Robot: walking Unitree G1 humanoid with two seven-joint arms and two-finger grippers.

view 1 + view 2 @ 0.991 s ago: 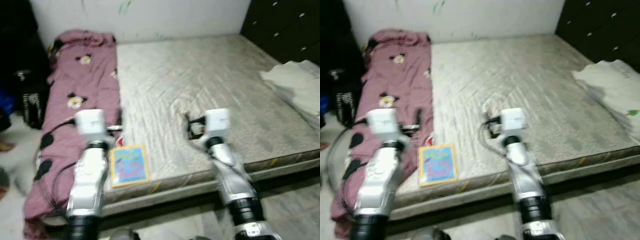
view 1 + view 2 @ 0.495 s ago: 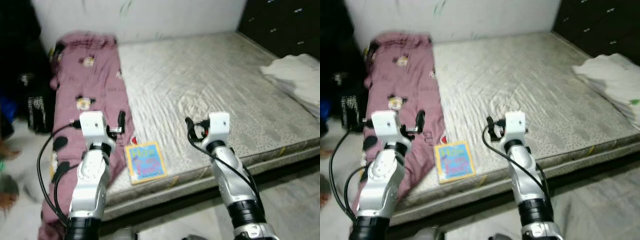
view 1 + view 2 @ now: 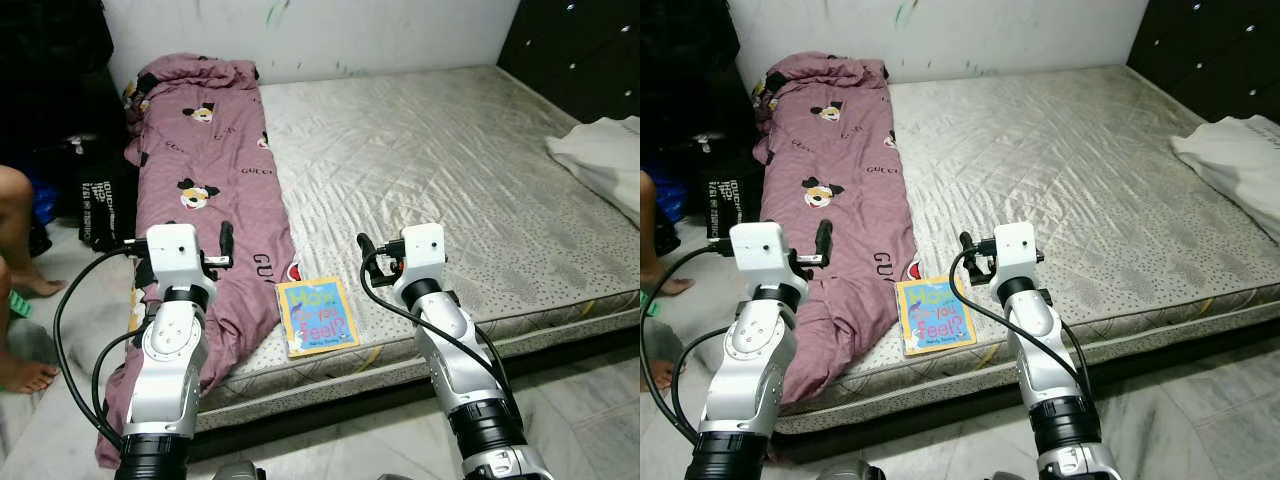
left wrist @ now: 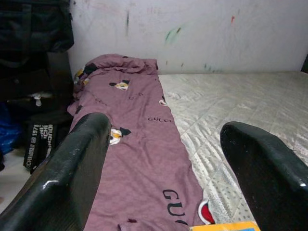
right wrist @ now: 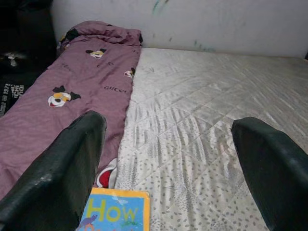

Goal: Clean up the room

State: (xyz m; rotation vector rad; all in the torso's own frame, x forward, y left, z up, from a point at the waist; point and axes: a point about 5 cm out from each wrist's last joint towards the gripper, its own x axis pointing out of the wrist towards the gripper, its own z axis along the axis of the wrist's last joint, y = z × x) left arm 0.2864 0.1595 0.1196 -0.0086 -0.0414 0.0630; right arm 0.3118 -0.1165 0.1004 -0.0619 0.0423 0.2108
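Both arms raised over the near edge of a bare grey mattress [image 3: 450, 160].

Left gripper [image 4: 168, 159]: jaws spread wide, nothing between them. Ahead of and below the fingers lies a mauve cartoon-print blanket [image 3: 215, 190], stretched along the mattress's left side, its near end draping over the edge toward the floor.

Right gripper [image 5: 168, 159]: jaws equally wide, holding nothing. Just below and ahead of its left finger [image 5: 53, 168] lies a blue-and-yellow picture book [image 3: 316, 316], flat on the mattress near the front edge, touching the blanket's hem.

White folded cloth [image 3: 600, 160] well off to the right gripper's right. Black bag [image 3: 100, 195] on floor left of blanket. A person's bare leg and foot [image 3: 20, 290] at far left.
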